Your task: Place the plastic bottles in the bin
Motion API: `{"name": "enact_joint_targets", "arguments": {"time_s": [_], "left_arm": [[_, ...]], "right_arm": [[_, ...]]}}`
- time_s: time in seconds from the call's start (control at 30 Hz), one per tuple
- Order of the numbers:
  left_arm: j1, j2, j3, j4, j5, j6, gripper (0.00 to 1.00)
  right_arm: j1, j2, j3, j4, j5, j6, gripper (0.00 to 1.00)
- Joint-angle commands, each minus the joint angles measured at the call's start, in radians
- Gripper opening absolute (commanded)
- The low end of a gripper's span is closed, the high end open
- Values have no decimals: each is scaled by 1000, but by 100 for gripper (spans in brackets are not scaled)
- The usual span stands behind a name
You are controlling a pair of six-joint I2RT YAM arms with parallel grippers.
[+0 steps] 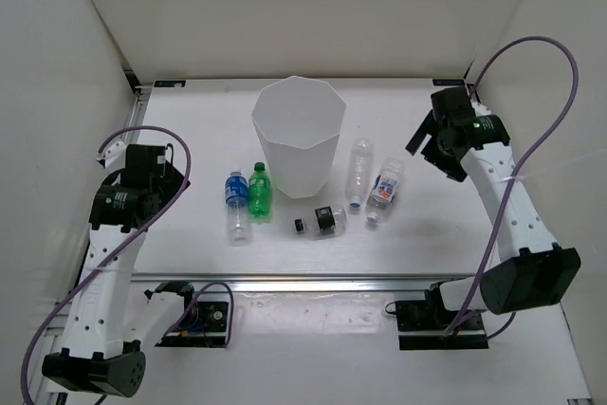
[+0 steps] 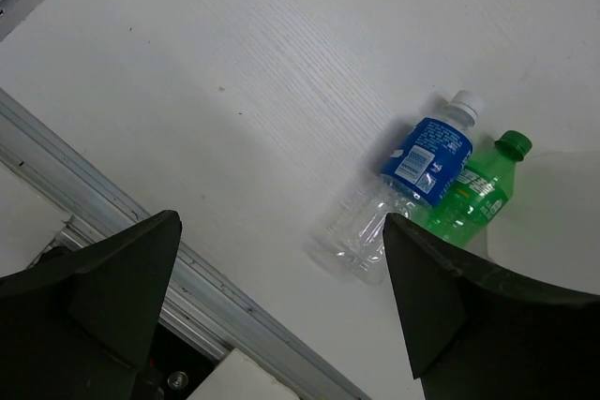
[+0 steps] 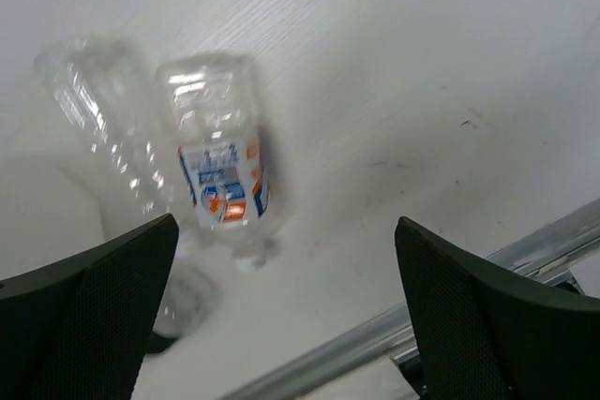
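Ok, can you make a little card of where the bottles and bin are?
bin: upright, no bottles seen inside
green bottle: lying left of bin, beside first blue-label bottle
short black-label bottle: lying in front of bin
plain clear bottle: lying right of bin, beside second blue-label bottle
left fingers: open, empty
right fingers: open, empty

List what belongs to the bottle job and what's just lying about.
Job: green bottle, left blue-label bottle, right blue-label bottle, plain clear bottle, black-label bottle, bin.
Not the job: purple cable, metal rail.
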Motion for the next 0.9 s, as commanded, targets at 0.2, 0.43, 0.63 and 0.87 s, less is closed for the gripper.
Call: {"name": "enact_joint_targets", "arguments": {"time_s": [0.2,0.43,0.63,0.87], "left_arm": [[-22,-56,-20,19,-21,39,100],[-31,-46,-20,-13,-21,50,100],[-49,-36,-49,-22,-12,70,100],[-59,-6,-40,-44,-64,53,100]], "right_arm": [[-16,60,-160,212,-473,-232,100],[-37,199,-236,321,-536,-241,100],[-48,414,-170,362,-568,-265,100],[-104,517,-128,343,-567,-324,83]]}}
